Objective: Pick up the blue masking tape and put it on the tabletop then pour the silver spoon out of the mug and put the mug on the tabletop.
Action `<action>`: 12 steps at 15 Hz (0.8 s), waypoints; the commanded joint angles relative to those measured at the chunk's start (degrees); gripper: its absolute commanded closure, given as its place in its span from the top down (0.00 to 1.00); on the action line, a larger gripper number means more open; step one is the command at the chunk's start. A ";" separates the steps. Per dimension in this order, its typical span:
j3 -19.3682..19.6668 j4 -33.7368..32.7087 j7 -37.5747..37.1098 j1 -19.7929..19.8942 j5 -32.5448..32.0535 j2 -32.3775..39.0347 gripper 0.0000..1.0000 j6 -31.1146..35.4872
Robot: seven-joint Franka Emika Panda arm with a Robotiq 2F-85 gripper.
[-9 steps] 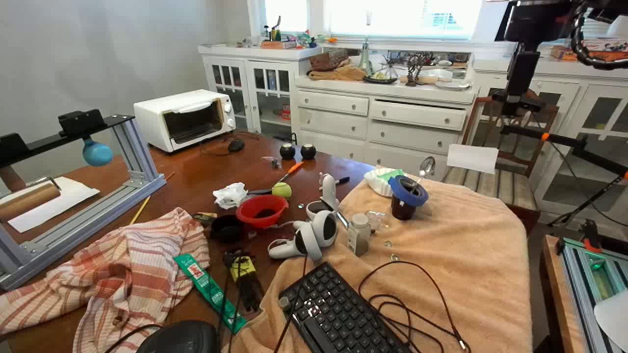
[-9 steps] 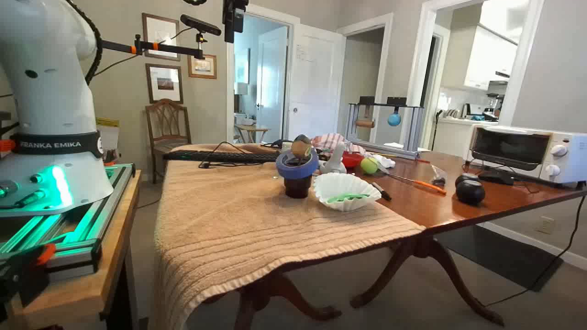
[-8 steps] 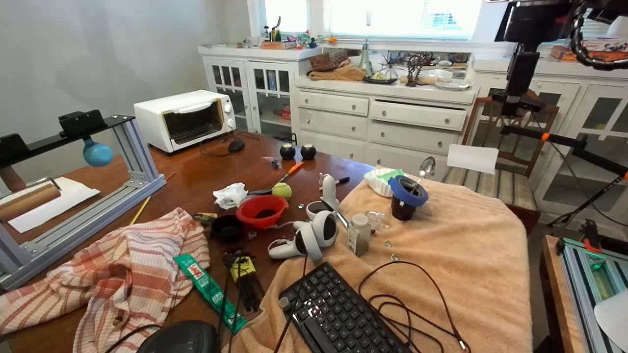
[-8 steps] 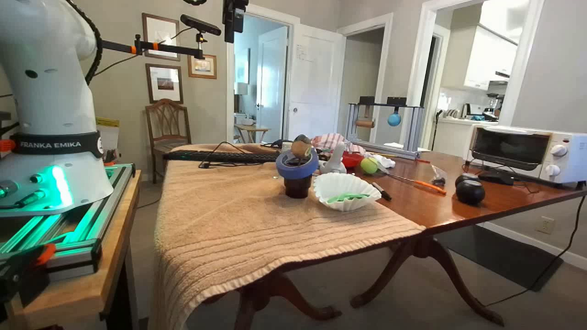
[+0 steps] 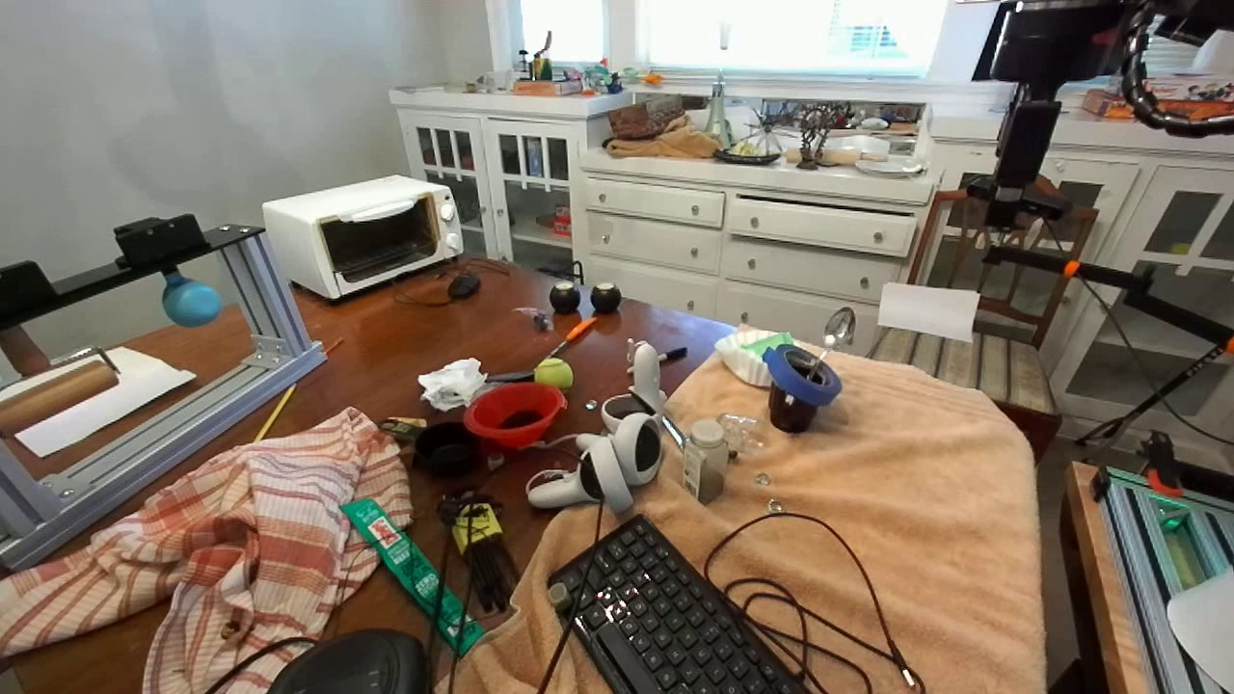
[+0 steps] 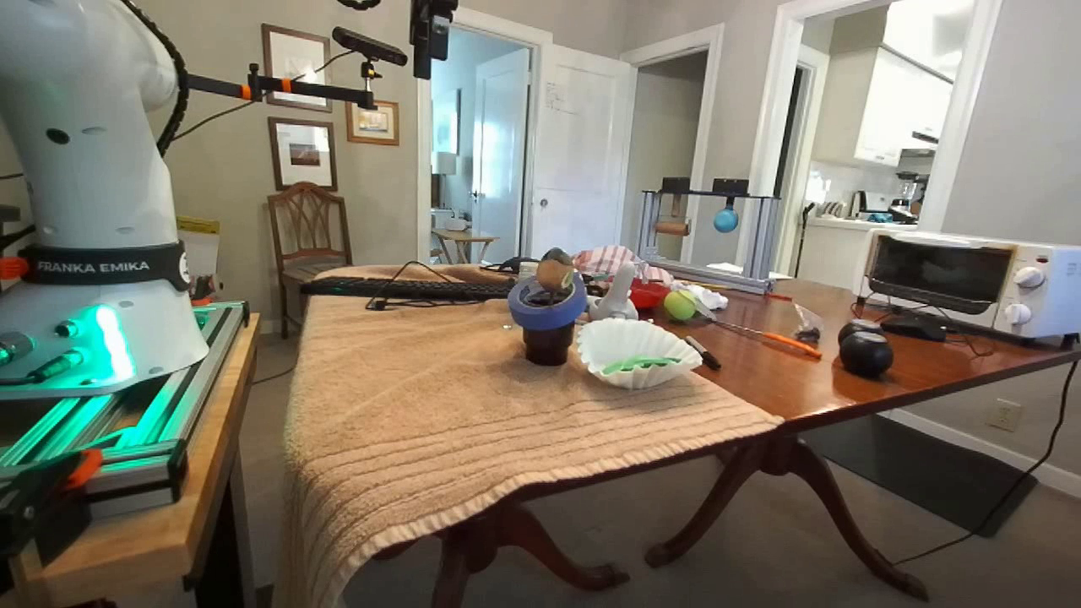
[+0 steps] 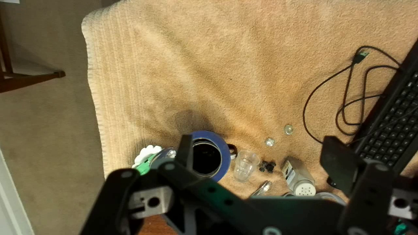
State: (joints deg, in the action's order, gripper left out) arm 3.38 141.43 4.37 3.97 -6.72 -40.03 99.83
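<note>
Two fingers (image 7: 338,161) apart. Below them: mug (image 5: 792,414) holding spoon (image 5: 840,328), tape (image 5: 819,388) round mouth. Cloth (image 5: 925,472) over table (image 5: 366,357) underneath. Chair (image 5: 1007,374) beyond fingers.

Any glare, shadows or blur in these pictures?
In an exterior view, the window glares white; in an exterior view, a green light glows brightly; in the wrist view, shadow darkens the cloth beside the tape, and the open jaws look slightly blurry.

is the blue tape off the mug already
No, in an exterior view the blue masking tape sits around the top of the dark mug.
</note>
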 commanded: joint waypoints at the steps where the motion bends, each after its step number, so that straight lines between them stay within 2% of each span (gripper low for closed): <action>1: -0.22 0.76 -2.96 1.05 -1.92 0.58 1.00 2.84; 7: 1.72 0.78 0.82 0.43 -3.71 8.46 1.00 9.81; 8: 1.81 0.31 0.41 0.63 -3.34 9.71 1.00 9.91; 9: 1.23 1.04 0.21 0.50 -3.13 6.33 1.00 8.25; 12: 1.53 0.72 0.25 0.62 -3.09 9.40 1.00 9.42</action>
State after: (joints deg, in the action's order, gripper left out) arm 5.03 142.23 4.57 4.47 -9.88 -30.63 109.36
